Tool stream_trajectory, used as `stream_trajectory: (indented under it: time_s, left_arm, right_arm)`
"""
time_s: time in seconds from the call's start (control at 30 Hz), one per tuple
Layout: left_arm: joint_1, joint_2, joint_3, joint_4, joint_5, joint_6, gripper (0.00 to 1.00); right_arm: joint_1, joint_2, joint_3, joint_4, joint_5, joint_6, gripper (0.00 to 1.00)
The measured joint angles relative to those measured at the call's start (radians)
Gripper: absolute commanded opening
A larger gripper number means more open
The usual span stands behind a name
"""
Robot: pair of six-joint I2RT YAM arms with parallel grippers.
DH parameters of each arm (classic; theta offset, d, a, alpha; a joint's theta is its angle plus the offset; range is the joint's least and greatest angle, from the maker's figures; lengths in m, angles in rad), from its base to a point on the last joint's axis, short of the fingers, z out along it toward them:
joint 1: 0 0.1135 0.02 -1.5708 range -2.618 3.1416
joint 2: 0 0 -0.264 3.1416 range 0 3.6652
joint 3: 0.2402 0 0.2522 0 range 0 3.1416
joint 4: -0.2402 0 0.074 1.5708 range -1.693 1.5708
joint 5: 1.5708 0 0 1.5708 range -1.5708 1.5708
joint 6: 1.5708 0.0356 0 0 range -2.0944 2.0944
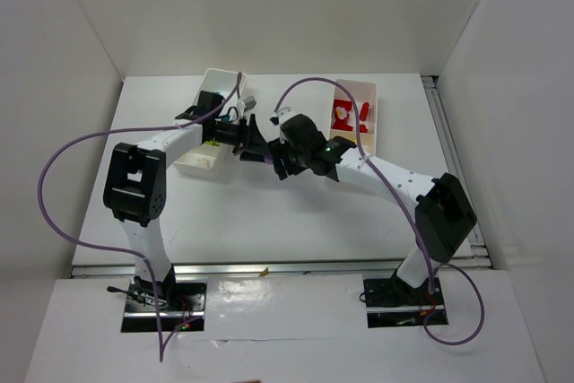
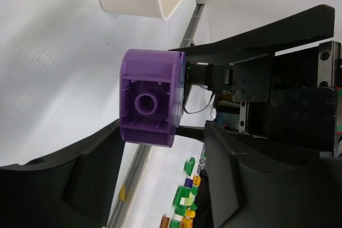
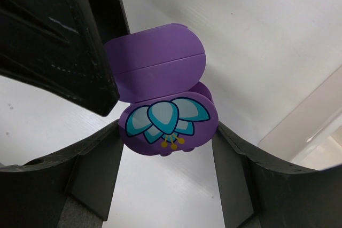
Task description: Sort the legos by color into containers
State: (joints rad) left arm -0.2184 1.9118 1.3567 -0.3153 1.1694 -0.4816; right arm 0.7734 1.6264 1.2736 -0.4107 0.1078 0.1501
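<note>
1. The purple piece (image 3: pixel 160 105) hangs above the worktop (image 1: pixel 269 221), between the left container (image 1: pixel 222 81) and the right container (image 1: pixel 369 91), where both arms meet.
2. The right claw (image 3: pixel 166 134) grasps it, one finger pressed against each side below the flower-printed face.
3. The left claw (image 2: pixel 163 127) straddles the same piece crosswise to that grip, facing its hollow underside. One finger looks to be touching and the other shows a sliver of gap, so I cannot tell whether it is clenched.
4. This looks like a handover. The left container lies just beside the left arm, so that arm seems better placed to deliver the piece.
</note>
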Motion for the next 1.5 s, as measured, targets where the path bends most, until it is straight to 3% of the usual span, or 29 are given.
stream_trajectory:
  time_s: [0.17,0.37,0.4,0.43,0.47,0.5,0.53,0.57,0.7,0.97,1.13,1.27,1.5]
  left_arm:
    - [0.003,0.0,0.0,0.033,0.0,-0.02,0.46]
    - [0.005,0.0,0.0,0.059,0.006,-0.019,0.42]
    - [0.005,0.0,0.0,0.06,0.008,-0.019,0.36]
    - [0.006,0.0,0.0,0.061,0.008,-0.019,0.24]
    - [0.006,0.0,0.0,0.061,0.008,-0.019,0.19]
    - [0.006,0.0,0.0,0.061,0.008,-0.019,0.15]
    - [0.006,0.0,0.0,0.062,0.008,-0.019,0.12]
    - [0.006,0.0,0.0,0.062,0.008,-0.02,0.01]
    - [0.009,0.0,0.005,0.056,0.017,-0.026,0.0]
    - [0.097,0.002,0.128,0.02,0.045,-0.045,0.0]
    - [0.152,0.002,0.194,0.048,0.108,-0.063,0.0]
    - [0.156,0.0,0.173,0.166,0.171,-0.159,0.0]
    - [0.156,-0.024,0.094,0.398,0.219,-0.335,0.0]
  right_arm:
    - [-0.002,0.0,0.002,-0.009,0.0,-0.004,0.58]
    - [-0.008,0.0,0.01,-0.014,-0.008,-0.006,0.57]
    - [-0.008,0.0,0.011,-0.014,-0.008,-0.006,0.57]
    - [-0.008,0.0,0.011,-0.014,-0.008,-0.006,0.57]
    - [-0.008,0.0,0.012,-0.014,-0.008,-0.006,0.57]
    - [-0.008,0.0,0.013,-0.016,-0.008,-0.006,0.6]
    - [-0.008,0.0,0.014,-0.018,-0.008,-0.006,0.73]
    - [-0.008,0.0,0.016,-0.02,-0.007,-0.006,0.79]
    - [-0.008,0.0,0.034,-0.029,-0.003,-0.01,0.88]
    - [-0.057,-0.016,0.183,-0.074,-0.074,-0.01,0.87]
    - [-0.267,-0.066,0.251,-0.056,-0.371,0.021,0.88]
    - [-0.429,-0.072,0.242,0.021,-0.639,0.105,0.92]
    - [-0.443,-0.027,0.238,0.13,-0.938,0.188,0.95]
